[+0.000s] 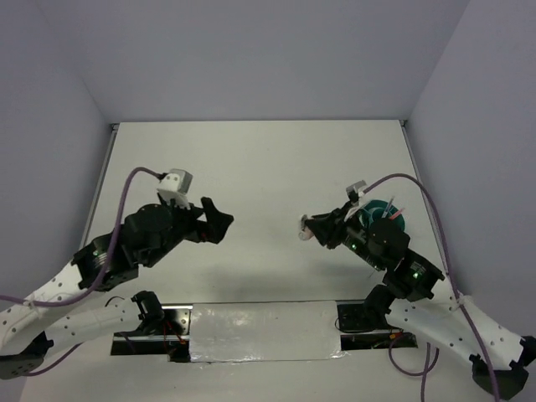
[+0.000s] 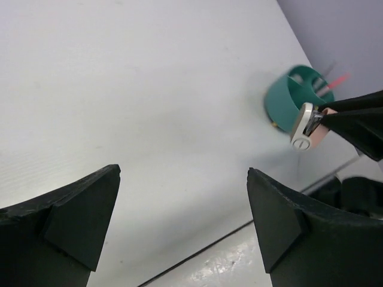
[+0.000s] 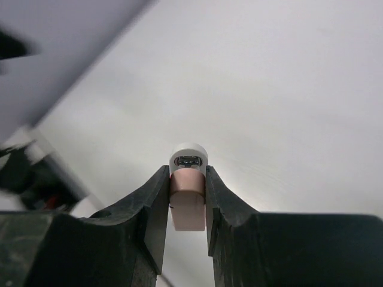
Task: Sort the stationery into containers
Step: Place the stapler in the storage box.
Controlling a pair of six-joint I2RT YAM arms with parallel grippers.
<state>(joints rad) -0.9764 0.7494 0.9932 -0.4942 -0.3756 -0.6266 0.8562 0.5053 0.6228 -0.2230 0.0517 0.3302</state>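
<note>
My right gripper [image 1: 308, 226] is shut on the pink-white mini stapler [image 3: 188, 191], held between its fingers above the table; the stapler also shows in the left wrist view [image 2: 308, 127] and the top view [image 1: 306, 229]. The round teal cup [image 1: 383, 215] stands behind the right arm, partly hidden, with thin pens sticking out; it shows in the left wrist view [image 2: 294, 99] with a pink-red pen [image 2: 339, 80] in it. My left gripper [image 1: 219, 223] is open and empty at mid-left, facing the stapler [image 2: 184, 179]. Other stationery is out of view.
The white table [image 1: 260, 167] runs back to grey walls. A glossy white strip [image 1: 264, 331] lies along the near edge between the arm bases. Purple cables loop over both arms.
</note>
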